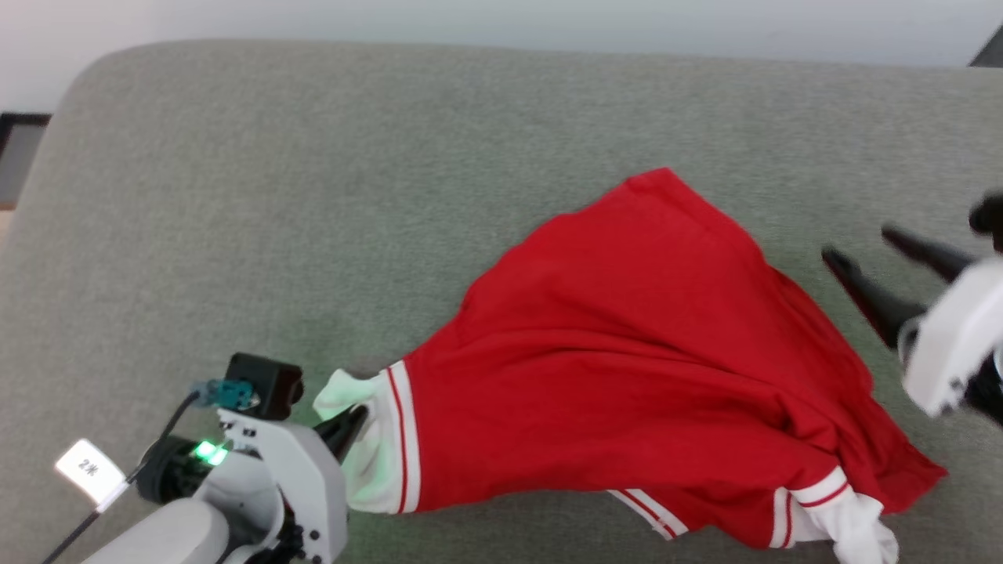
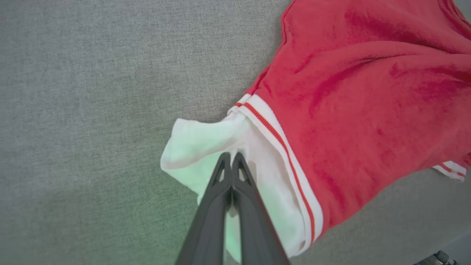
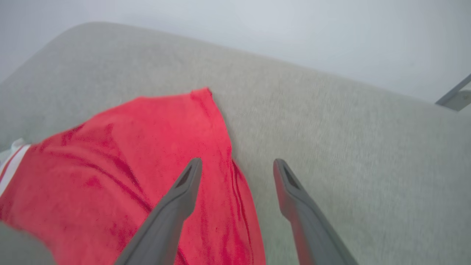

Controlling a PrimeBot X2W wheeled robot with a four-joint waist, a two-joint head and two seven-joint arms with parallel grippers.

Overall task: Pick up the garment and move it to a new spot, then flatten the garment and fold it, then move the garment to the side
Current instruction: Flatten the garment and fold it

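Note:
The garment (image 1: 627,352) is a red shirt with white sleeves and striped trim, lying rumpled across a grey fabric surface (image 1: 313,196). My left gripper (image 1: 354,417) at the lower left is shut on the garment's white left sleeve (image 2: 198,140); the left wrist view shows the fingers (image 2: 232,158) pressed together with white cloth between them. My right gripper (image 1: 859,243) hovers open just right of the red body (image 3: 128,165), its fingers apart over the shirt's edge (image 3: 237,162). A second white sleeve (image 1: 858,525) lies bunched at the lower right.
The grey surface curves off at its far edge (image 1: 470,47) against a pale wall (image 1: 501,16). Bare fabric stretches left of and beyond the shirt. A white tag (image 1: 88,468) hangs on a cable by my left wrist.

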